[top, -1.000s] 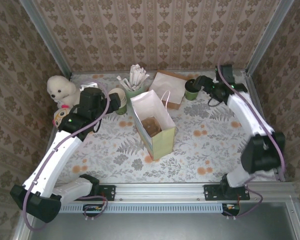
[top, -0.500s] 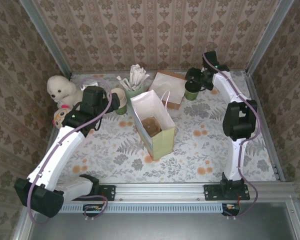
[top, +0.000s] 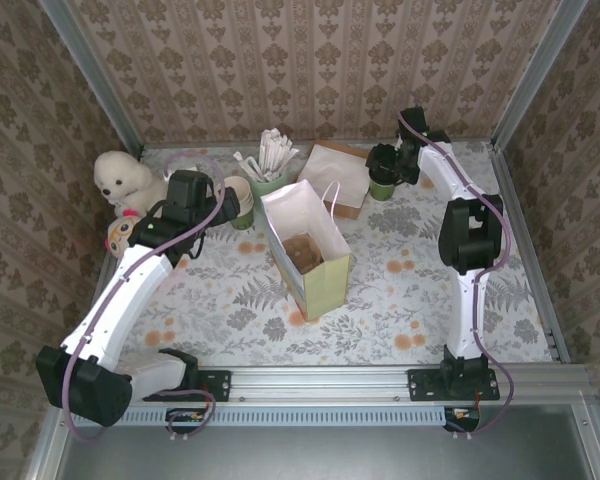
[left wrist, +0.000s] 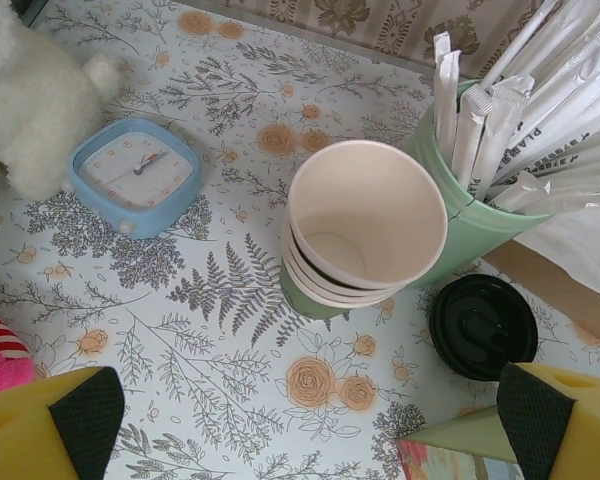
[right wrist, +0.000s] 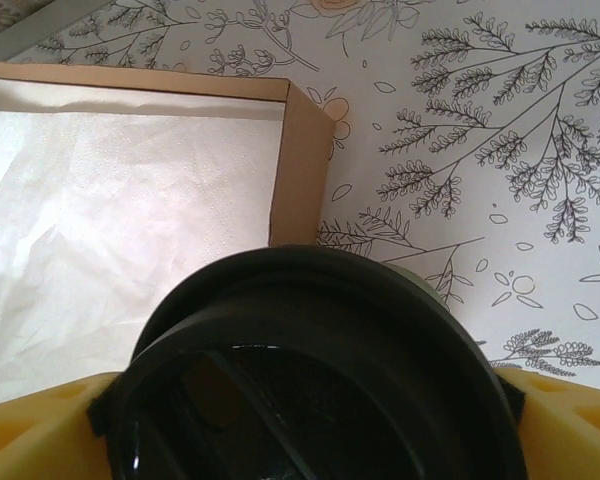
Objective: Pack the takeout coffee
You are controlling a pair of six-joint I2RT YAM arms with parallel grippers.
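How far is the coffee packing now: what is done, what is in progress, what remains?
Done: the paper bag stands open, with something brown inside. In hand: the right pincer straddles the coffee cup at its black lid; a firm grip is not certain. Remaining: lift the cup and lower it into the bag.

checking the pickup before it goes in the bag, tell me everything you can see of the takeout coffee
The takeout coffee is a small dark-green paper cup with a glossy round black lid, upright on the floral table at the far side, beside a brown box. The right gripper straddles its lid; contact is unclear.
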